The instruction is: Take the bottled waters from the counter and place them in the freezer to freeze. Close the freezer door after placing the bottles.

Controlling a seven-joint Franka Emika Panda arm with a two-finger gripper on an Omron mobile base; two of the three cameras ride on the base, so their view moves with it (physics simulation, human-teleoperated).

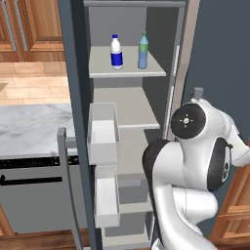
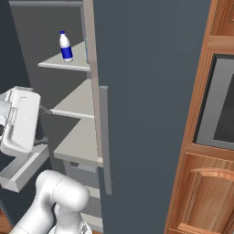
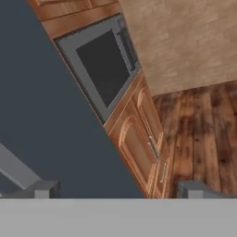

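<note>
Both bottled waters stand upright on an upper grey shelf (image 1: 127, 68) inside the open freezer (image 1: 124, 105). One is the white bottle with the dark blue label (image 1: 116, 52) (image 2: 66, 46). The other is the pale blue bottle with the green cap (image 1: 143, 51), to its right. The freezer door (image 1: 73, 73) stands swung open at the left, with white bins (image 1: 103, 132) on its inner face and its bar handle (image 1: 68, 185) lower down. The marble counter (image 1: 29, 127) lies behind it. My gripper (image 3: 119, 189) is open with nothing between its fingertips (image 3: 44, 189), below and right of the bottles' shelf, and apart from them.
A closed dark slate panel (image 2: 146, 91) with a grey bar handle (image 2: 105, 137) stands right of the open compartment. Beyond it are wooden cabinets with a built-in oven (image 2: 219, 105) (image 3: 104, 65) and a wood floor (image 3: 199, 129). A grey dishwasher front (image 1: 34, 195) sits under the counter.
</note>
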